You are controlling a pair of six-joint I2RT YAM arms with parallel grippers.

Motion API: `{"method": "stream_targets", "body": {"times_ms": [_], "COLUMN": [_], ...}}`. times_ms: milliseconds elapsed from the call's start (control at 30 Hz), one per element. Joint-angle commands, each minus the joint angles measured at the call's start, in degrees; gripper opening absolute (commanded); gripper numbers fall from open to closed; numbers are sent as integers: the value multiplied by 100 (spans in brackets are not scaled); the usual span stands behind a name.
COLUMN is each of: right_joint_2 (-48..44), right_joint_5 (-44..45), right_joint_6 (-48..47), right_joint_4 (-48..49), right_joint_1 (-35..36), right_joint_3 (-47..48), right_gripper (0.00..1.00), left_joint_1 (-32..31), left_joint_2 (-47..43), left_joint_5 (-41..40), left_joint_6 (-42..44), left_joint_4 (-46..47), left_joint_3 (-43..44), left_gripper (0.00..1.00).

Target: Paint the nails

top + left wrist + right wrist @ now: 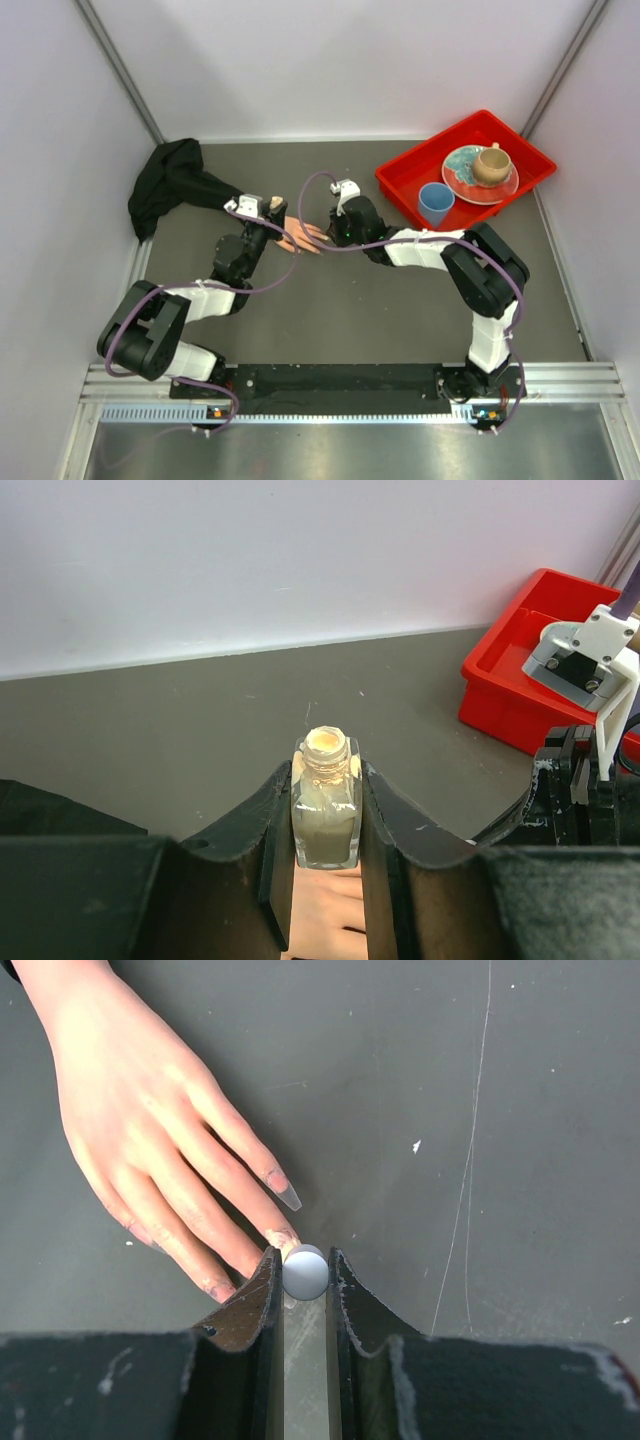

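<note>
The long, nearly clear nails [283, 1192] tip a pink-beige plastic mannequin hand [140, 1130] lying flat on the grey table [500, 1110]. The nearest nail sits just beside one fingertip of the right gripper [305, 1258], whose fingers stand narrow, clamped on a round white cap [305, 1274]. The left gripper [326, 768] pinches an uncapped tan glass bottle [326, 825] upright, and the hand's skin shows below, between its fingers.

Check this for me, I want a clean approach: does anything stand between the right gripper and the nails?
Nothing visible does. The right gripper, shut on the white cap, is right at the fingertips of the mannequin hand, and the nails lie uncovered on the grey table.
</note>
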Motion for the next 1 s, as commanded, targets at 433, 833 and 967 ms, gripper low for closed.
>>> {"method": "stream_targets", "body": {"times_ms": [433, 833, 967], "right_joint_2": [-379, -704, -687], "right_joint_5": [106, 203, 80], "right_joint_6": [-28, -28, -45], "right_joint_4": [203, 361, 440], "right_joint_1": [-25, -25, -17], "right_joint_3": [-171, -426, -408], "right_gripper": [0, 0, 0], "left_joint_1": [28, 28, 28], "left_joint_2": [24, 24, 41], "left_joint_5": [119, 119, 119], "left_joint_6": [-40, -31, -31], "left_joint_4": [246, 238, 238], "left_joint_3": [222, 213, 213], "left_gripper": [0, 0, 0]}}
